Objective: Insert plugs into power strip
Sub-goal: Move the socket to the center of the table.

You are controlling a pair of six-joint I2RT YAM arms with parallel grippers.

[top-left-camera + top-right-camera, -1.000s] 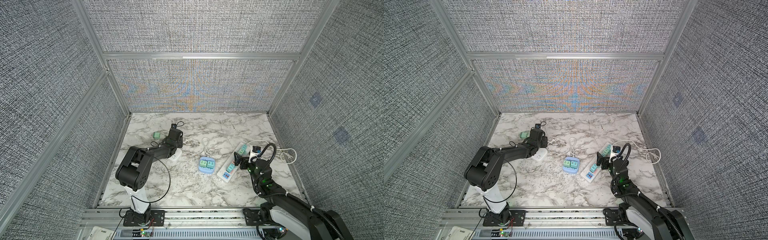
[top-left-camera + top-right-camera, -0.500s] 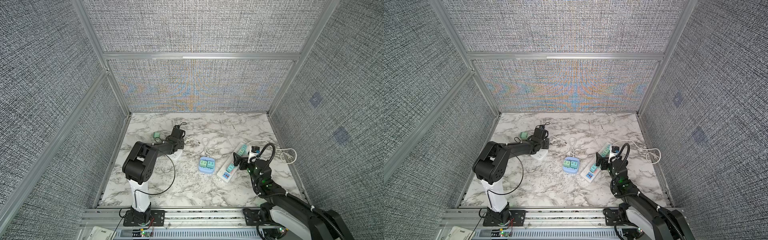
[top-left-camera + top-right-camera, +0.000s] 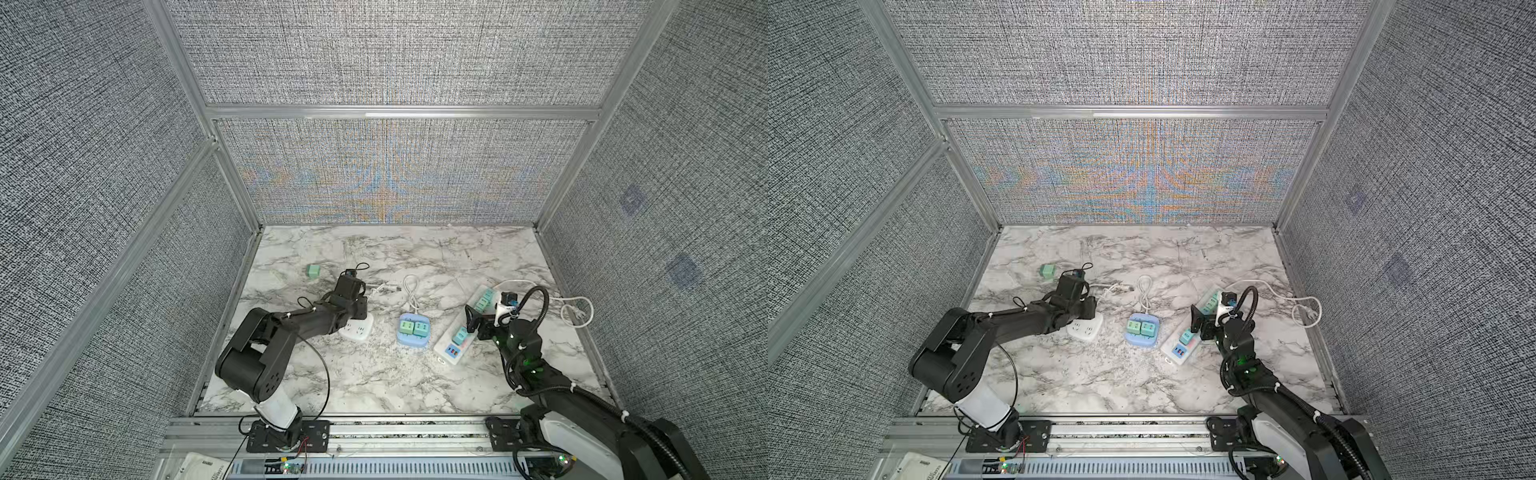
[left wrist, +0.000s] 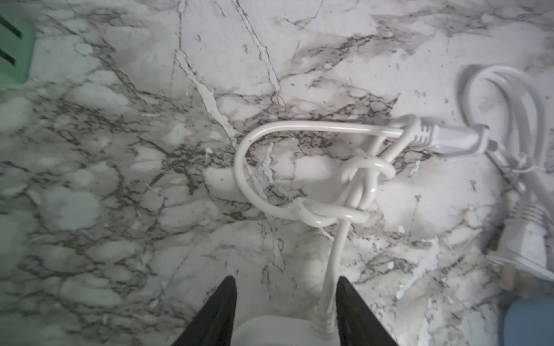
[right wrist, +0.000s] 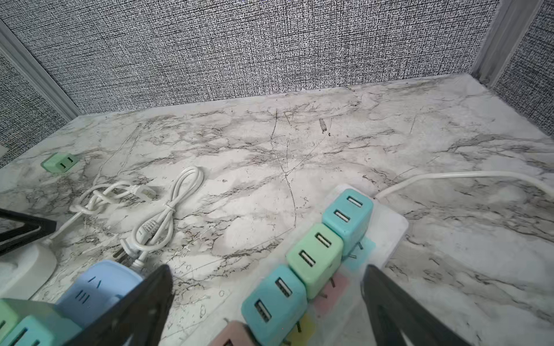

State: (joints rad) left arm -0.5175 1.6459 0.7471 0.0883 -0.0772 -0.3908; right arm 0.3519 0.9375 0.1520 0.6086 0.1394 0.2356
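Bright diffuse light, faint shadows; moiré on back wall (image 3: 386, 174); wide-angle bowing.

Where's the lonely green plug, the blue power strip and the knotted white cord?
lonely green plug (image 3: 313, 271), in a top view, top face
blue power strip (image 3: 412, 342), in a top view, bare front rim
knotted white cord (image 4: 361, 191), left wrist view, the knot

A grey-veined white marble surface (image 3: 374, 374) lies inside grey woven wall panels (image 3: 395, 54) framed by aluminium bars (image 3: 399, 112). The right-hand panel bears two bluish patches (image 3: 631, 199). A slotted metal rail (image 3: 395, 432) runs along the near edge, a printed sheet (image 3: 203, 469) beside it.
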